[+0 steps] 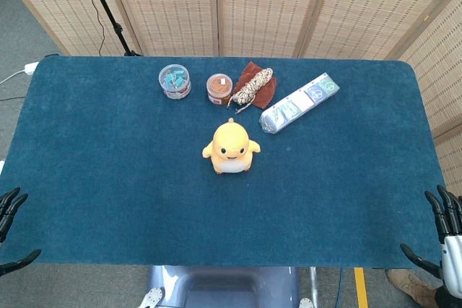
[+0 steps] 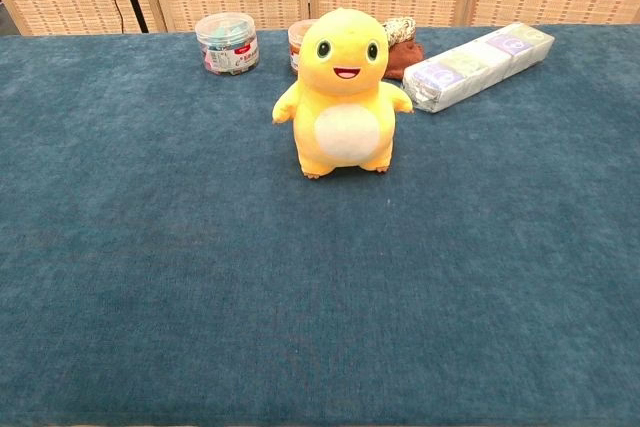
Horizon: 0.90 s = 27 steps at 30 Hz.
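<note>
Left hand, black, at the near left edge of the worktop, blue carpet-like cover: fingers spread, holding nothing. Right hand at the near right corner, fingers likewise spread and empty. Both sit off the worktop edge, well apart from everything; neither shows in the chest view.

Yellow plush duck-like toy with white belly stands upright mid-worktop, facing the robot. Behind it in a row: clear round tub of blue clips, clear round tub with brown contents, coil of speckled rope on a brown cloth, long plastic-wrapped tissue pack lying at an angle.
</note>
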Available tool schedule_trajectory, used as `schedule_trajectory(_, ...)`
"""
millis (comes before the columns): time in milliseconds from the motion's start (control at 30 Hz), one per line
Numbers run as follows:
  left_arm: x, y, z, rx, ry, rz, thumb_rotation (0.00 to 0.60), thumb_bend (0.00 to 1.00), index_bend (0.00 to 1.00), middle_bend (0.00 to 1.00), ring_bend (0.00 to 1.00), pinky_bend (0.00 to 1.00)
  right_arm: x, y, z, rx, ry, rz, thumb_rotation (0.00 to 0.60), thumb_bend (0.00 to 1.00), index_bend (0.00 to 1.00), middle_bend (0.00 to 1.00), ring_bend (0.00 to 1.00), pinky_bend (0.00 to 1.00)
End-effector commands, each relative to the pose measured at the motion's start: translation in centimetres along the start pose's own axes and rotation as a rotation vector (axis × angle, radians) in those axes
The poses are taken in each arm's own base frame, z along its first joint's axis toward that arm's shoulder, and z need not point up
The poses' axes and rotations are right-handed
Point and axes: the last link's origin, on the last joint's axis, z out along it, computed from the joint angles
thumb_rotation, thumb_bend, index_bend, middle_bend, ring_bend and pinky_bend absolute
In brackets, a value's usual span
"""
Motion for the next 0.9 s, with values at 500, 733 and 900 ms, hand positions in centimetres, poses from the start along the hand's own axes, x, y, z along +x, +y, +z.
schedule_trajectory(500, -0.1, 0.2, 0.3, -0.012, -0.021, -0.009, 0.600, 0.00, 0.00, 0.00, 0.00, 0.00, 0.2, 0.2, 0.0, -0.012, -0.007, 0.004, 0.600, 0.00, 0.00, 0.00, 0.00, 0.00)
schedule_trajectory(733, 1.1, 2.3, 2.8, -0.118, -0.003, -0.008, 0.599, 0.00, 0.00, 0.00, 0.00, 0.00, 0.3, 0.3, 0.1, -0.017, -0.017, 0.020, 0.600, 0.00, 0.00, 0.00, 0.00, 0.00)
schedule_trajectory(900, 2.7, 5.8, 6.4, -0.167, 0.053, 0.012, 0.287, 0.00, 0.00, 0.00, 0.00, 0.00, 0.4, 0.6, 0.3, -0.027, -0.023, 0.032, 0.600, 0.00, 0.00, 0.00, 0.00, 0.00)
